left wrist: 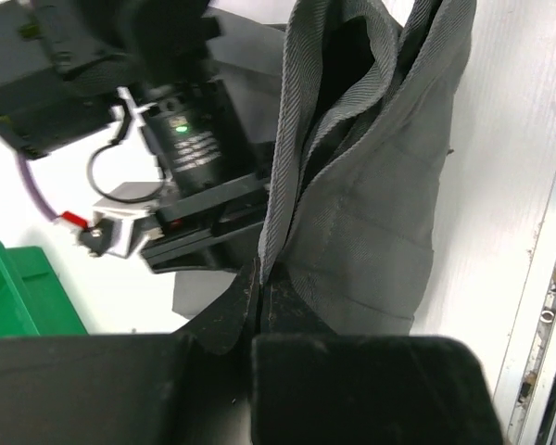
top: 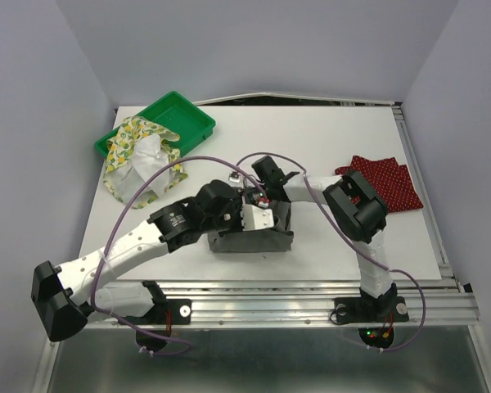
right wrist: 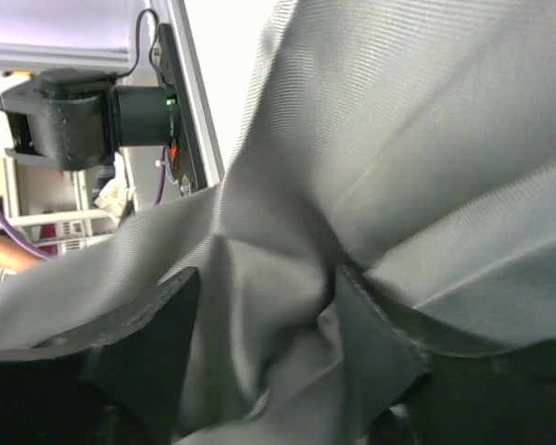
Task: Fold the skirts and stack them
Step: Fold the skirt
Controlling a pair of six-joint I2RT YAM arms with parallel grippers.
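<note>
The grey skirt (top: 254,240) lies bunched at the table's middle, near the front edge, under both grippers. My left gripper (top: 266,223) is shut on a hem edge of the grey skirt (left wrist: 371,185), and the cloth rises in folds from my closed fingertips (left wrist: 258,287). My right gripper (top: 260,195) is just behind it. Its jaws stand apart, with grey cloth (right wrist: 398,139) bunched between its fingers (right wrist: 380,343). The dark red dotted skirt (top: 385,184) lies folded at the right. The lemon-print skirt (top: 143,160) spills from the tray at the back left.
The green plastic tray (top: 188,115) sits at the back left corner; its corner also shows in the left wrist view (left wrist: 18,287). The right arm's wrist (left wrist: 185,158) is close beside the left gripper. A metal rail (top: 311,286) runs along the front edge.
</note>
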